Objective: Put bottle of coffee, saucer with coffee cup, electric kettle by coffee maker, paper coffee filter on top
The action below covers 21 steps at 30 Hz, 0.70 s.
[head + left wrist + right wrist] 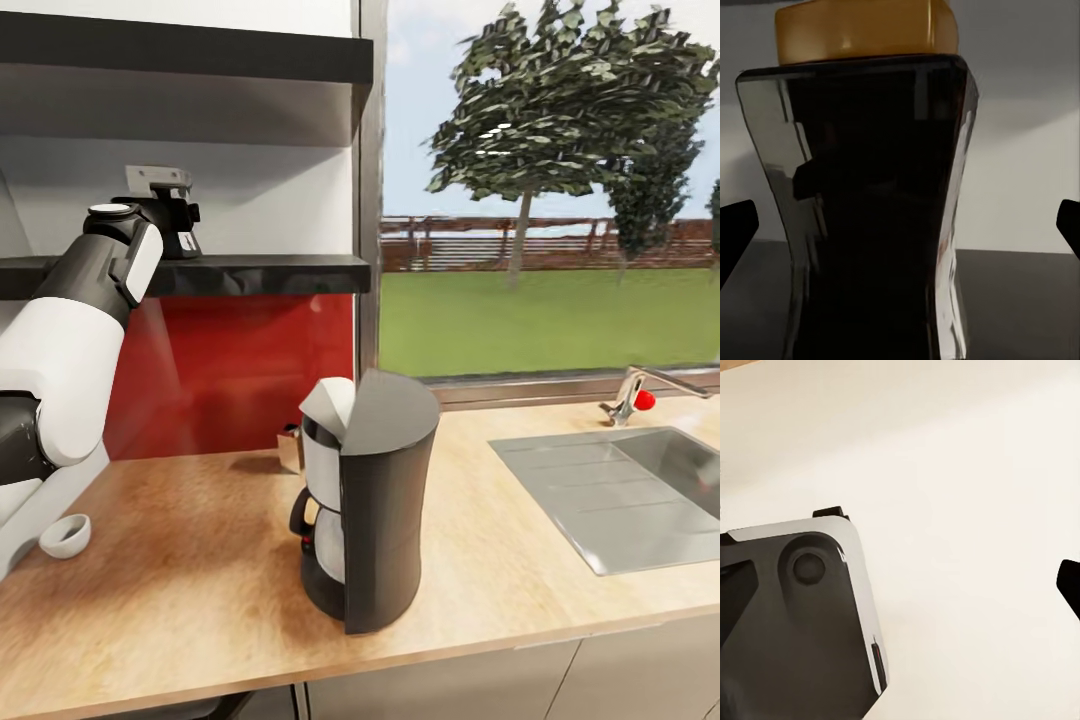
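The left arm (70,350) reaches up to the lower kitchen shelf (250,273). Its left gripper (900,225) is wide open, one finger on each side of the bottle of coffee (870,225), not touching it. The coffee maker (365,505) stands on the kitchen countertop (200,580). The right gripper is open and empty.

**Colours at the coffee corner**

The kitchen countertop (200,560) is light wood grain with a tan edge. The coffee maker (375,500) is black with a light grey upper front. The bottle of coffee (874,217) is glossy brown-black with an orange-tan cap. The kitchen shelf (260,272) is black, the backsplash (240,360) deep red, the coffee cup (65,536) white, the sink (610,490) steel grey.
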{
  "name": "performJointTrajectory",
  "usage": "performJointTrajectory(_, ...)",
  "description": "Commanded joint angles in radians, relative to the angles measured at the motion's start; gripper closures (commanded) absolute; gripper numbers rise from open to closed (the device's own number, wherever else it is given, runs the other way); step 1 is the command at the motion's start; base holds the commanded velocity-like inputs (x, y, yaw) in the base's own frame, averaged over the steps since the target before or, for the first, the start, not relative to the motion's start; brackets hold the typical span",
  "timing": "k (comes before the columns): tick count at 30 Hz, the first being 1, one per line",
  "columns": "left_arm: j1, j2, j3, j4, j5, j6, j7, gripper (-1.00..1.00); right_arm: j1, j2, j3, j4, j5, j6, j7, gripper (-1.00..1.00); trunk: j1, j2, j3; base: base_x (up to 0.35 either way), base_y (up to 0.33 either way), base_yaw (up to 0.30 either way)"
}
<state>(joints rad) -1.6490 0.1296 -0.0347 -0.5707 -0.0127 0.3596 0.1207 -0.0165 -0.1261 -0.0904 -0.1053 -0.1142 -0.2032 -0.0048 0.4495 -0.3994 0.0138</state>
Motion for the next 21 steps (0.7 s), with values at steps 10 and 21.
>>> performJointTrajectory(10,0.0,0.001,-0.004,-0.001,-0.001,0.006,0.004,-1.0,0.0,0.0,-0.003,0.001,-0.007,-0.004,0.002,-1.0,0.001,-0.001,0.0,0.027,0.016,0.0)
performJointTrajectory(21,0.0,0.012,-0.004,-0.001,0.001,0.006,0.004,-1.0,0.0,0.0,-0.003,0.001,-0.007,-0.004,0.002,-1.0,0.001,-0.001,0.0,0.015,0.0,0.0)
